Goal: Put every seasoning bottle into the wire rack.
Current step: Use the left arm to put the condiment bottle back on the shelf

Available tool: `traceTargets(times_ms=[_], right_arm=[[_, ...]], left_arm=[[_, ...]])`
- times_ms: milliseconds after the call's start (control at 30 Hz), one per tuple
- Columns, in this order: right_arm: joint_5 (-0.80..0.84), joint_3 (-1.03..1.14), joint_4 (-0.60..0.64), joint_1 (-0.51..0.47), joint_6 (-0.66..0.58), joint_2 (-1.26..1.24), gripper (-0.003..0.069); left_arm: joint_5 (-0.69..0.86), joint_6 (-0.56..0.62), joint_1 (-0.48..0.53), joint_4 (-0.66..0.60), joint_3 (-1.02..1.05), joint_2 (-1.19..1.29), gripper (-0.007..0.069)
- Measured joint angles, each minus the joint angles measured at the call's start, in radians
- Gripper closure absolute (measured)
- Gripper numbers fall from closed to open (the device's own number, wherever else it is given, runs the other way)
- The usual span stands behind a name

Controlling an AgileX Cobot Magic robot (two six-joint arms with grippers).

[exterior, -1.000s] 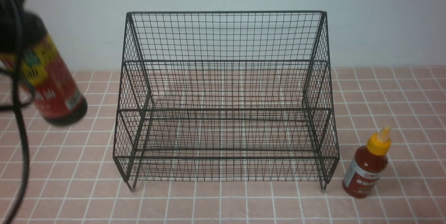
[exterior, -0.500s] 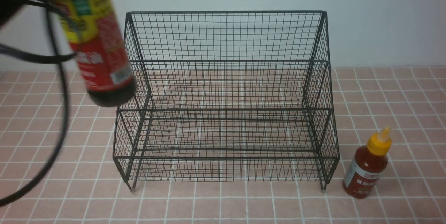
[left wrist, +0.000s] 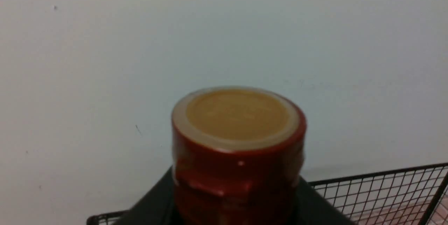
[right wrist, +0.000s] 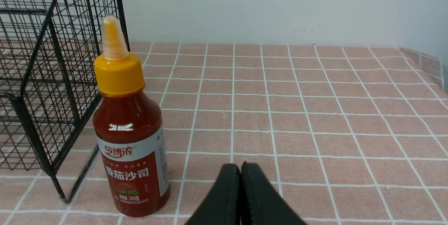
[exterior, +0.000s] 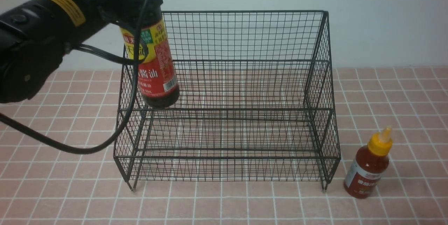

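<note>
Our left gripper [exterior: 140, 4] clamps the tall dark soy-sauce bottle [exterior: 155, 67], tilted at upper left over the black wire-mesh rack [exterior: 245, 11]; we should straighten it, then lower slowly, our right gripper [right wrist: 240, 190] closed, empty.

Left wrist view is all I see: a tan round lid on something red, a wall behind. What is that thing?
Observer: The top of a tall dark soy-sauce bottle with a yellow-red label.
Visitor: Is it standing somewhere?
Observer: The left gripper holds it nearly upright at the wire rack's left end; whether its base touches, I cannot tell.
Visitor: Anything else?
Observer: A red sauce bottle stands on the table, right of the rack.
</note>
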Motion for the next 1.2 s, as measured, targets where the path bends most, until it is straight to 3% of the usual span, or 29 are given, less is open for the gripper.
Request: traceTargets(times_ms=[467, 1033, 1167, 1200], right_arm=[[0.000, 0.000, 0.000, 0.000, 0.006, 0.000, 0.0668], [0.000, 0.000, 0.000, 0.000, 0.012, 0.000, 0.0668], [0.000, 0.000, 0.000, 0.000, 0.012, 0.000, 0.0668], [0.000, 0.000, 0.000, 0.000, 0.012, 0.000, 0.0668]], left_arm=[[0.240, -0.002, -0.035, 0.011, 0.000, 0.025, 0.0369], [0.238, -0.001, -0.093, 0.012, -0.008, 0.116, 0.0368], [0.241, -0.002, -0.095, 0.012, -0.010, 0.116, 0.0329], [0.240, -0.002, -0.098, 0.012, -0.012, 0.112, 0.0291]])
